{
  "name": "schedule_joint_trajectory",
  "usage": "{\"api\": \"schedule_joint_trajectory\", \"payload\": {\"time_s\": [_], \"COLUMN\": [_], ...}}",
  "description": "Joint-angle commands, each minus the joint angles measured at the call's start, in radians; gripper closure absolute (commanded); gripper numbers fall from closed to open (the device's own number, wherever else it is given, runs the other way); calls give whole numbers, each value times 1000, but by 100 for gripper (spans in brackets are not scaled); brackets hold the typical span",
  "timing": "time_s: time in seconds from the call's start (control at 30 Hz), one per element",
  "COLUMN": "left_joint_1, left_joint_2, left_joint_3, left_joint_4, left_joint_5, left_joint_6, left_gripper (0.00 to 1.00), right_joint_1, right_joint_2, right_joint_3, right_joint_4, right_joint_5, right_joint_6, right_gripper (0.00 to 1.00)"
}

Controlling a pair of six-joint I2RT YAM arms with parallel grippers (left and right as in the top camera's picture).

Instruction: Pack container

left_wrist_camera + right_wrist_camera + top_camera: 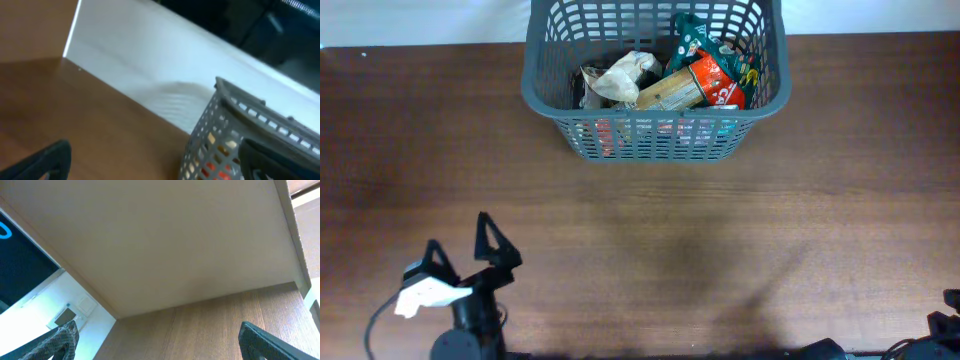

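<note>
Container (655,140) at far edge holds packets (695,80); packing seems done; left gripper (460,232), right gripper (157,342) spread, empty; next, park

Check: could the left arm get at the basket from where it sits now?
Probably yes. The left end effector is open and holds nothing, and only bare table lies between it and the basket. Whether the arm stretches that far can't be confirmed.
</note>
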Motion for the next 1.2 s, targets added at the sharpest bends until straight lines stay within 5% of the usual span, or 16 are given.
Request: {"api": "schedule_joint_trajectory", "payload": {"time_s": [0.0, 1.17], "left_joint_1": [16, 16], "left_joint_2": [-5, -4], "left_joint_3": [-109, -253], "left_joint_4": [101, 95], "left_joint_5": [59, 140], "left_joint_6": [14, 71], "left_gripper": [1, 1], "right_joint_1": [7, 7], "right_joint_2": [-6, -6], "right_joint_3": [10, 10], "right_joint_4": [0, 0], "right_joint_5": [12, 12], "right_joint_6": [0, 0], "right_gripper": [1, 1]}}
